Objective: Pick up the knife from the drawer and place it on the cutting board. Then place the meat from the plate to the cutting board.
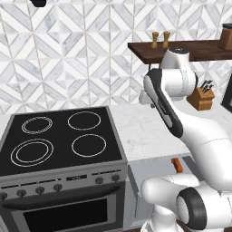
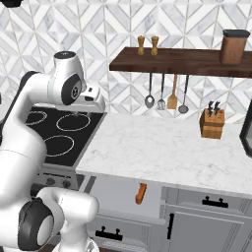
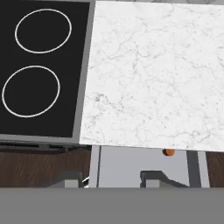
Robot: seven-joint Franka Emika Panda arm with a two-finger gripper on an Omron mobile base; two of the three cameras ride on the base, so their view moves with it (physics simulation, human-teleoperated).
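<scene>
Gripper: high over the counter near the stove's right edge, seen in the right base view (image 2: 93,101); whether its jaws stand apart or together I cannot tell, and nothing shows held between them.
Fingers: small dark grey tips (image 3: 151,177) at the bottom of the hand view, above the open drawer.
Drawer: pulled out below the counter's front edge, shallow, light grey, flat-bottomed (image 2: 118,194) (image 3: 127,164) (its front panel is hidden behind the arm in the left base view).
Knife: lying in the drawer; the short orange-brown handle (image 2: 141,193) (image 1: 176,165) sticks out from under the counter lip, the blade hidden beneath it. In the hand view just a rounded orange nub (image 3: 168,152) peeks at the counter's edge.
Counter: white marble slab with fine grey veins, smooth, square-edged (image 2: 162,147) (image 3: 153,74) (image 1: 136,127).
Stove: glossy black glass top with four thin white rings, grey metal frame, a row of round dark knobs along the front (image 1: 59,136) (image 2: 59,138) (image 3: 39,70).
Shelf: dark brown wood plank on the wall (image 2: 182,61), two small wooden shakers (image 2: 147,45) on top, a brown canister with a dark lid (image 2: 233,47) at its right end.
Utensils: metal ladle and spoons plus a wooden spatula hanging under the shelf (image 2: 166,93).
Knife block: tan wood, angled, dark handles poking up (image 2: 212,122) (image 1: 202,97).
Wall: white and grey chevron tiles (image 2: 113,29).
</scene>
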